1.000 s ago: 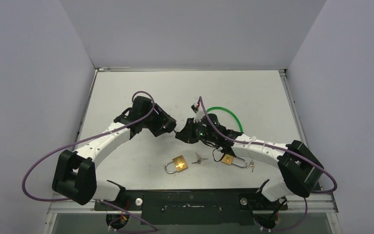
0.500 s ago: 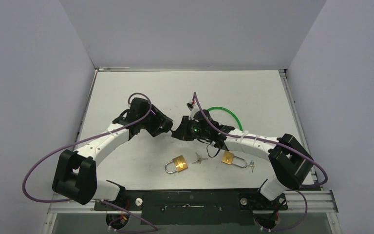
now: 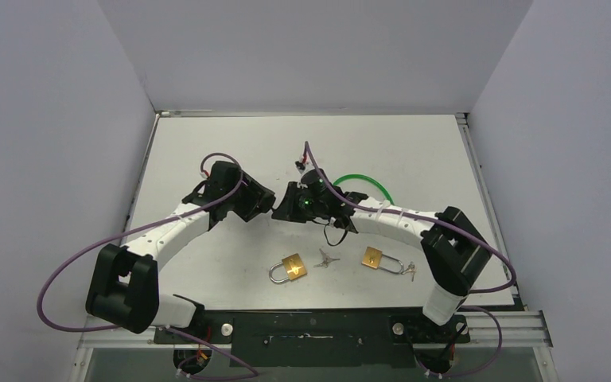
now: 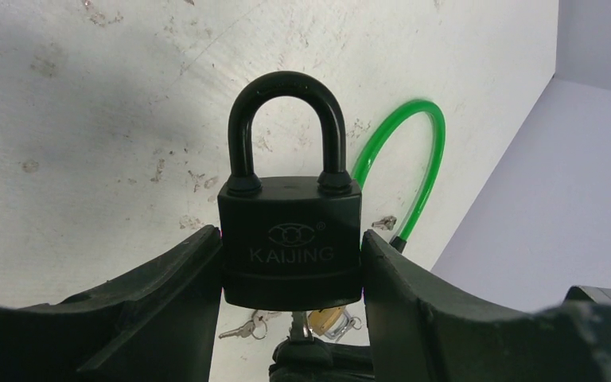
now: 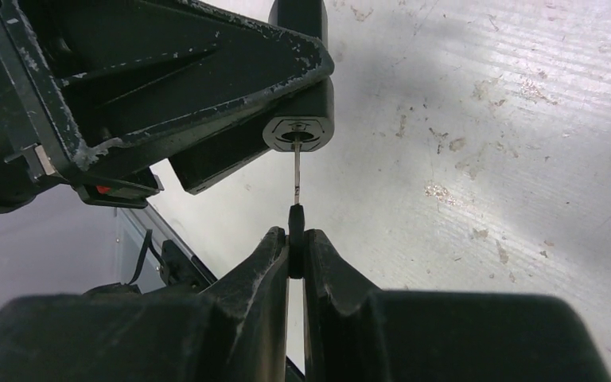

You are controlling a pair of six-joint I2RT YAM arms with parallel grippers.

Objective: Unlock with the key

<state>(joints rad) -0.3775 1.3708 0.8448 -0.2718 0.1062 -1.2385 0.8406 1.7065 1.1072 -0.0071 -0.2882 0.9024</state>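
Observation:
My left gripper (image 4: 291,263) is shut on a black padlock (image 4: 290,239) marked KAIJING, held above the table with its black shackle closed. My right gripper (image 5: 295,247) is shut on the black head of a key (image 5: 295,208). The key's metal blade sits with its tip in the keyhole (image 5: 298,134) on the padlock's underside. In the top view the two grippers meet at the table's middle, the left gripper (image 3: 264,204) beside the right gripper (image 3: 285,208). The key (image 4: 301,328) also shows under the lock in the left wrist view.
Two brass padlocks lie near the front, one (image 3: 290,267) left and one (image 3: 375,259) right. A loose key set (image 3: 325,259) lies between them, another (image 3: 410,270) to the right. A green cable loop (image 3: 366,185) lies behind the right arm.
Both grippers have moved left together, with the padlock and key still held. The right arm has stretched further across the table.

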